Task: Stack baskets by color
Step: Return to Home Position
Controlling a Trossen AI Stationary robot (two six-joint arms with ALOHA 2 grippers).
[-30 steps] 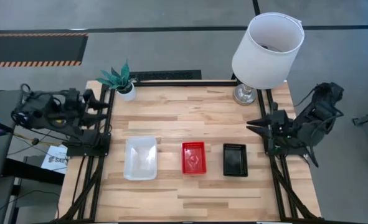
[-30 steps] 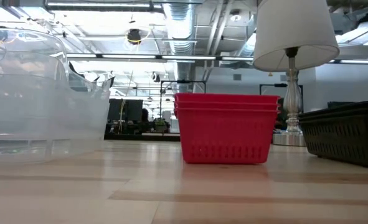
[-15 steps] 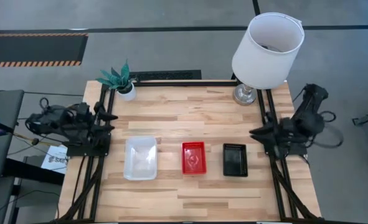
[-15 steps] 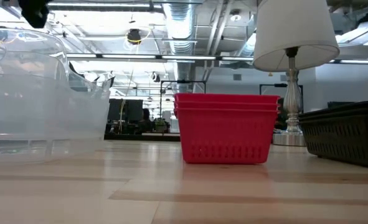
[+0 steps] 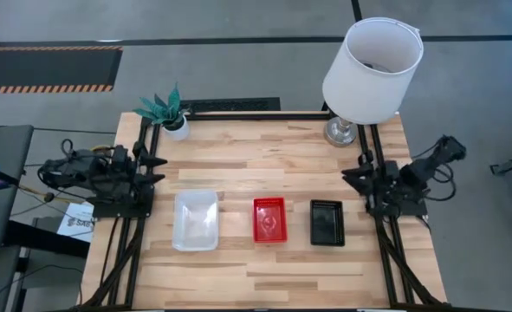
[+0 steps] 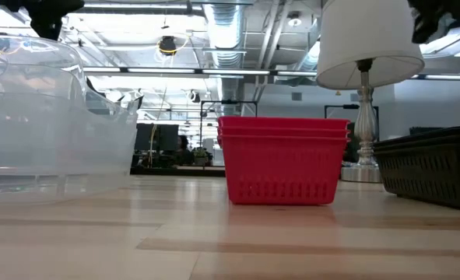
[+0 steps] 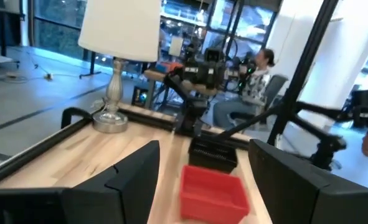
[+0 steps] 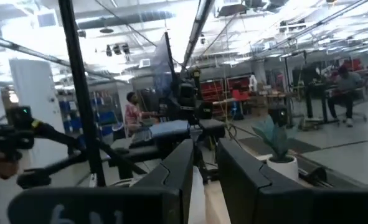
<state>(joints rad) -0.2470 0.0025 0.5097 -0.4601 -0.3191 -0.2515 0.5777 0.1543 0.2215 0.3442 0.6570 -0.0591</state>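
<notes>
Three stacks of baskets stand in a row on the table's near half: clear baskets [image 5: 195,220] at the left, red baskets [image 5: 269,219] in the middle, black baskets [image 5: 327,223] at the right. The low view shows the clear stack [image 6: 50,132], the red stack [image 6: 282,159] and the black stack [image 6: 432,167] nested and resting on their bottoms. My left gripper [image 5: 158,159] sits at the table's left edge, open and level, looking across at the red stack [image 7: 212,190]. My right gripper [image 5: 348,174] is at the right edge, its fingers [image 8: 177,171] a narrow gap apart with nothing between them.
A white-shaded lamp [image 5: 372,69] stands at the far right corner, a small green potted plant [image 5: 169,111] at the far left corner. A black frame rail [image 5: 264,115] runs along the table's far edge. People sit in the room beyond [image 7: 258,78].
Both arms have come down and folded back over their bases at the table's left and right edges; the right one has also tipped its gripper upward. The three stacks have kept their places.
</notes>
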